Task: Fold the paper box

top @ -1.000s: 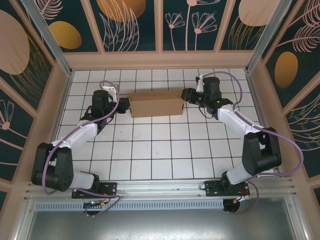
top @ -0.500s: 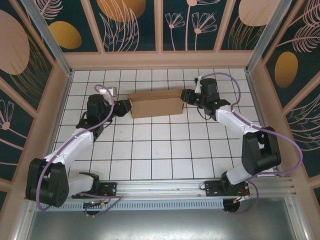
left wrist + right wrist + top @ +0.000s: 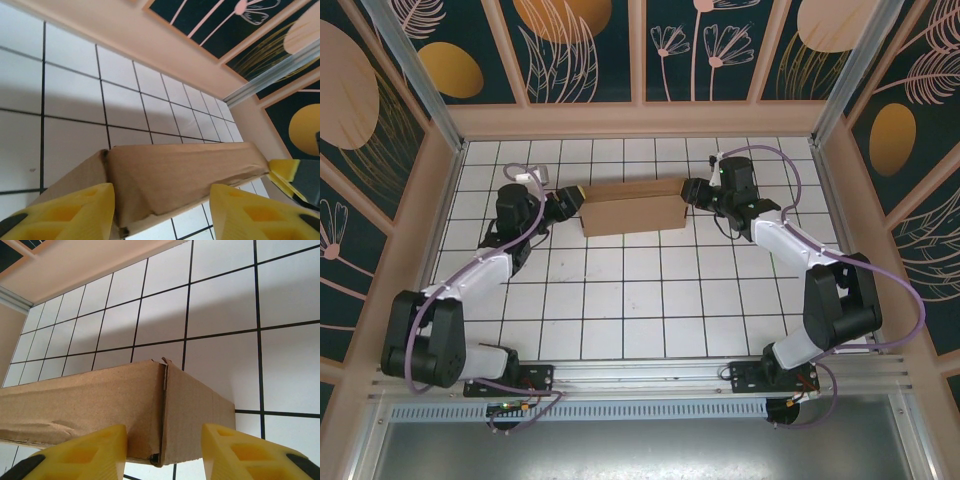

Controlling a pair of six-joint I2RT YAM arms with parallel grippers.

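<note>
As two tools flank one paper box [image 3: 630,212], left tool [image 3: 571,199] gapes, right tool [image 3: 688,191] grip unclear

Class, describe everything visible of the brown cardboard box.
The plain brown cardboard box is long, shallow and rectangular, lying flat toward the far side of the white tiled table, its length running left to right. Its matt surface shows light creases, and one corner seam gapes slightly. The left gripper and right gripper stand at its short ends, yellow fingers straddling the corners; whether they touch it is unclear.
</note>
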